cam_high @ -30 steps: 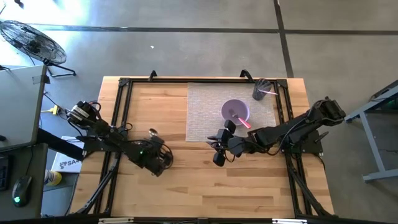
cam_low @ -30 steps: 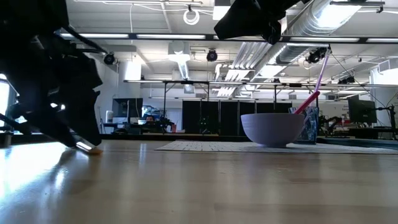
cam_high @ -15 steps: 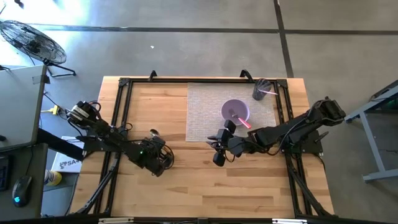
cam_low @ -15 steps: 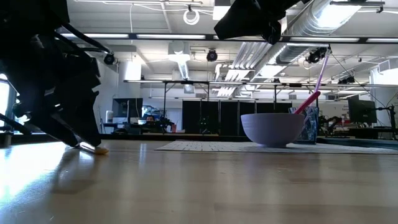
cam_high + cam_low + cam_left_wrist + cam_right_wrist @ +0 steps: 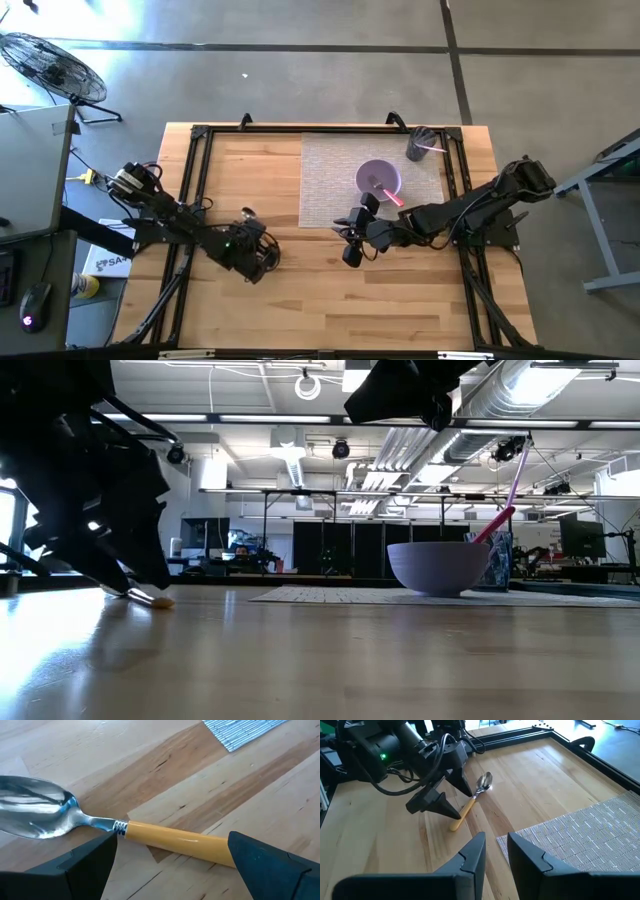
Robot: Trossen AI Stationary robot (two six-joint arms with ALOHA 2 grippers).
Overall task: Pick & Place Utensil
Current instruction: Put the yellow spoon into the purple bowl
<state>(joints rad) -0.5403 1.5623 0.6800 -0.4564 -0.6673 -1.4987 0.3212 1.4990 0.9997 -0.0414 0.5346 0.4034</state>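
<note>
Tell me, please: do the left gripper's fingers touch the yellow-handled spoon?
Apart. In the left wrist view, the open left gripper straddles the spoon, with its fingers not closed on the handle.

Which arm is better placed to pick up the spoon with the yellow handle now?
The left. Its open left gripper sits low over the spoon, with the yellow handle lying between its fingers. The right gripper, nearly closed and empty, hangs above the table near the mat, farther from the spoon.

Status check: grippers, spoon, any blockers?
Left gripper open, straddling the spoon handle on the table. Right gripper nearly shut, empty, hovering by the mat. Nothing in the way.
</note>
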